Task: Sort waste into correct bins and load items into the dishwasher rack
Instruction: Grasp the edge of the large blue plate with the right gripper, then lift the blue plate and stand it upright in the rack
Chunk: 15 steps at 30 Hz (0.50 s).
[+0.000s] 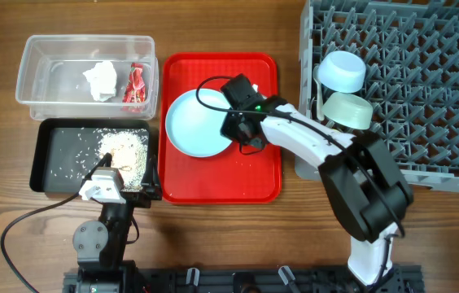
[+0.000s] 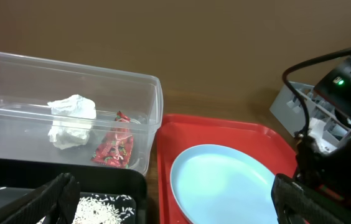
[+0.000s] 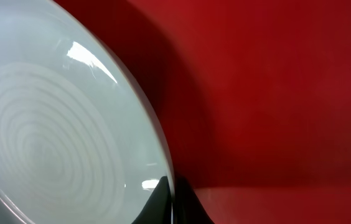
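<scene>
The pale blue plate (image 1: 197, 122) lies on the red serving tray (image 1: 254, 175). My right gripper (image 1: 236, 129) is shut on the plate's right rim; in the right wrist view the rim (image 3: 144, 118) runs between the two fingertips (image 3: 173, 194). My left gripper (image 1: 128, 172) is open and empty over the black tray's (image 1: 54, 167) front right corner, its fingers spread wide in the left wrist view (image 2: 175, 210). The rice scraps (image 1: 128, 153) lie in the black tray. The white tissue (image 1: 100, 80) and red wrapper (image 1: 136, 86) lie in the clear tub (image 1: 34, 57). The cup and fork are out of view.
The grey dishwasher rack (image 1: 425, 98) stands at the right, with the pale blue bowl (image 1: 342, 72) and pale green bowl (image 1: 348, 110) at its left edge. The right arm reaches from the front across the red tray's right side.
</scene>
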Each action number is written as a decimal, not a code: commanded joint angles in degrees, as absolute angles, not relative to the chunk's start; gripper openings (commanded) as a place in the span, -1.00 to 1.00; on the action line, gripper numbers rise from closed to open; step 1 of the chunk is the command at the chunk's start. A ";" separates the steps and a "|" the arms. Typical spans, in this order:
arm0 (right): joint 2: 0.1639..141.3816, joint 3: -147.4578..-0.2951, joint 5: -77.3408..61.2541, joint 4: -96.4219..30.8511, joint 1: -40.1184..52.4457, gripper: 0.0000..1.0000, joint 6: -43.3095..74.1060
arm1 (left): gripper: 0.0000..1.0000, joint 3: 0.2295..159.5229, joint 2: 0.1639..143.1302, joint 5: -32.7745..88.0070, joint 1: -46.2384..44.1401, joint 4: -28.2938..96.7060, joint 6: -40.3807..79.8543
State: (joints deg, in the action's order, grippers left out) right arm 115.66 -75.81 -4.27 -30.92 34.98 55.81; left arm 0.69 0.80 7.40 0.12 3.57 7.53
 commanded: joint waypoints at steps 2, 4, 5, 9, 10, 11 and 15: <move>105.38 -75.40 5.82 -31.59 34.04 -0.91 48.03 | 0.99 0.32 0.38 7.88 0.54 3.64 6.39; 101.32 -75.40 9.82 -31.59 34.04 -0.91 43.70 | 1.00 0.32 0.38 7.88 0.54 3.64 6.39; 98.85 -75.40 12.10 -31.70 34.04 -0.91 41.12 | 0.99 0.32 0.38 7.88 0.54 3.64 6.42; 90.06 -75.40 19.44 -33.43 34.02 -0.91 36.16 | 1.00 0.32 0.38 7.88 0.54 3.64 6.42; 88.68 -75.40 20.49 -33.87 34.02 -0.91 35.27 | 0.99 0.32 0.38 7.88 0.54 3.64 6.42; 86.63 -75.40 22.00 -34.87 33.85 -0.91 33.63 | 1.00 0.32 0.38 7.88 0.54 3.64 6.39; 81.67 -75.40 25.41 -39.92 31.59 -0.91 32.03 | 1.00 0.32 0.69 7.88 0.54 3.64 6.39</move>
State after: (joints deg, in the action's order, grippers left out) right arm 84.93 -75.16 18.15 -37.06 33.80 36.69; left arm 0.69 0.80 7.40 0.12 3.57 7.51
